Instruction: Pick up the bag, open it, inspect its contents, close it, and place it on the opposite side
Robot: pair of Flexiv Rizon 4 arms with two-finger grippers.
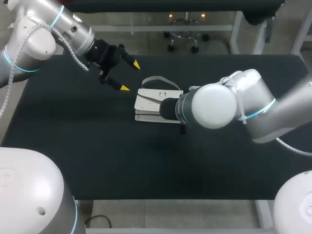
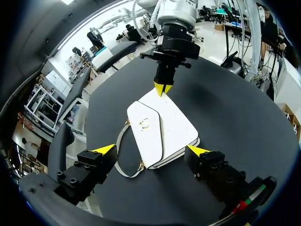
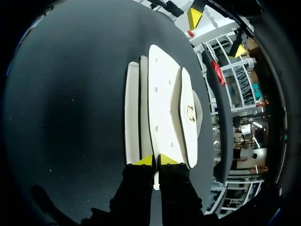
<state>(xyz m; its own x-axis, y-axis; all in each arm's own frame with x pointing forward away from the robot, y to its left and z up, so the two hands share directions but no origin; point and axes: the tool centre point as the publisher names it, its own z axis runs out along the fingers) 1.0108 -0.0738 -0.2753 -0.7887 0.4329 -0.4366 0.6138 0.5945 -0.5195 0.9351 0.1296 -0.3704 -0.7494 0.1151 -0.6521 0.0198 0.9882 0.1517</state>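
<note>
Above the black counter (image 1: 73,146), the left gripper (image 1: 130,76) hovers empty, its fingers spread wide. Just to its right, a white bag (image 1: 155,103) lies flat mid-counter with its strap (image 1: 156,79) looped behind. The right gripper (image 3: 156,161) pinches the bag's right edge, fingers nearly together.

Your left arm (image 1: 34,41) and right arm (image 1: 229,105) in glossy silver-white shells, thin cyan joint rings, white ribbed cables, black end effectors, left end effector (image 1: 130,76), right end effector (image 3: 156,161), yellow wedge tips.
</note>
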